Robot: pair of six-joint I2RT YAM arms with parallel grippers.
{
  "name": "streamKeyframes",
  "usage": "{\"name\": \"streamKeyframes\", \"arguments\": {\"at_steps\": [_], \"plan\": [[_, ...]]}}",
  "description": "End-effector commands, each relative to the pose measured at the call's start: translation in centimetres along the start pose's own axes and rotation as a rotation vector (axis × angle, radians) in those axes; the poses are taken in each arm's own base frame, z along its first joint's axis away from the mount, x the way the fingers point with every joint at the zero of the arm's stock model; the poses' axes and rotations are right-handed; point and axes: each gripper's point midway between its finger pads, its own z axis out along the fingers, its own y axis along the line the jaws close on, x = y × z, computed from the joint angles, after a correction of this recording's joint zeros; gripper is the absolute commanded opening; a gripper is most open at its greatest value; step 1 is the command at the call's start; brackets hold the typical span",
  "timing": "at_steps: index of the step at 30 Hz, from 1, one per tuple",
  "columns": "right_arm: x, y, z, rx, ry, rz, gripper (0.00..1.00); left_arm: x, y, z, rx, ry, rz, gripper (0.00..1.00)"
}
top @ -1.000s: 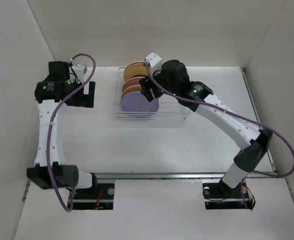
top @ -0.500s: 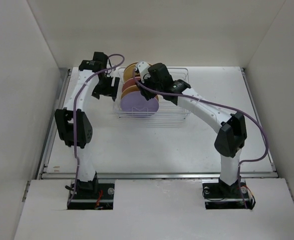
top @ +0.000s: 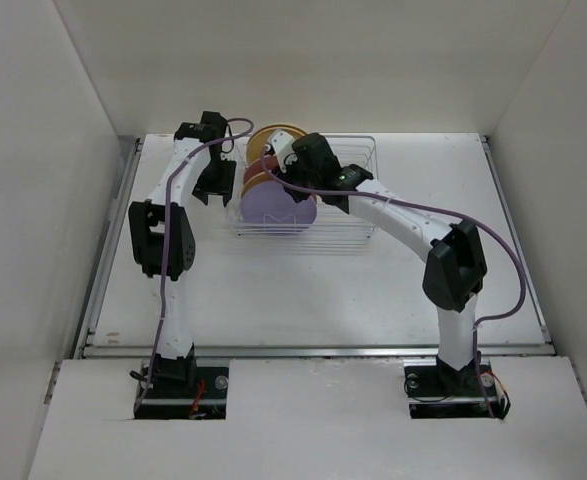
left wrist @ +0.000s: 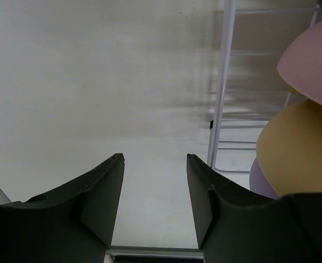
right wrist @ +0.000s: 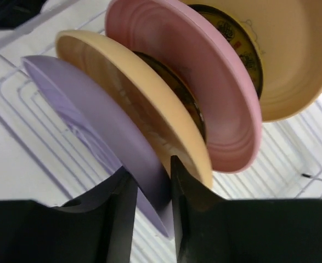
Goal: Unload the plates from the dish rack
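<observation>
The wire dish rack (top: 345, 218) stands at the back middle of the table with several plates upright in it. From front to back they are lavender (top: 273, 214), yellow (right wrist: 97, 50), pink (right wrist: 210, 82) and cream (right wrist: 295, 60). A dark brown plate (right wrist: 174, 87) shows between yellow and pink. My right gripper (right wrist: 150, 167) reaches down from above. Its fingers are closing on the lavender plate's (right wrist: 78, 104) top rim, one in front and one in the gap behind it. My left gripper (left wrist: 154, 158) is open and holds nothing. It hovers over bare table just left of the rack's wire (left wrist: 222, 82).
White walls enclose the table on the left, back and right. The left arm's elbow (top: 161, 240) sticks out over the table's left side, and the right arm's elbow (top: 455, 265) sits to the right of the rack. The rack's right half (top: 358, 190) holds no plates.
The left arm has swung in from the far left to the rack's left side and its jaws have narrowed. The right gripper has dropped onto the lavender plate and is closing on its rim.
</observation>
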Motion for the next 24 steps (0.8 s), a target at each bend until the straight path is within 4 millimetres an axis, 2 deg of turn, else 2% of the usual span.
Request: {"name": "streamKeyframes", "arguments": {"at_steps": [1,3,6,7,11,13,15,19,21,23,24], "plan": [[-0.4,-0.4,0.9,0.007,-0.026,0.002,0.29,-0.4,-1.4,-1.7,0.056,-0.019,-0.01,0.47],[-1.3,-0.6,0.1,0.012,-0.047,0.002,0.12,-0.3,-2.0,-1.7,0.07,-0.018,-0.001,0.47],[-1.7,-1.6,-0.6,0.066,-0.057,0.004,0.08,-0.4,-2.4,-2.0,0.073,-0.02,0.008,0.47],[-1.2,-1.8,-0.5,0.08,-0.045,-0.007,0.0,-0.4,-2.4,-2.0,0.073,-0.02,0.008,0.47],[-2.0,-2.9,-2.1,0.134,-0.064,-0.026,0.0,-0.4,-1.8,-2.9,0.043,-0.039,-0.003,0.47],[-3.3,-3.8,-3.6,0.173,-0.098,-0.034,0.0,-0.5,-1.8,-3.4,0.044,-0.052,-0.004,0.47],[-4.5,-3.9,-4.7,0.197,-0.127,-0.048,0.0,-0.7,-1.2,-4.8,0.022,-0.09,-0.019,0.47],[-6.2,-4.8,-7.5,0.251,-0.167,-0.075,0.0,-1.9,-0.6,-7.2,0.001,-0.184,-0.04,0.55],[-6.3,-5.0,-7.8,0.263,-0.173,-0.083,0.0,-1.9,-0.6,-7.5,0.003,-0.201,-0.042,0.63],[-6.7,-5.0,-8.9,0.279,-0.185,-0.092,0.0,-2.1,-1.1,-7.6,0.03,-0.208,-0.031,0.66],[-6.3,-5.1,-8.8,0.286,-0.174,-0.092,0.0,-2.1,-1.2,-7.6,0.04,-0.207,-0.02,0.66]]}}
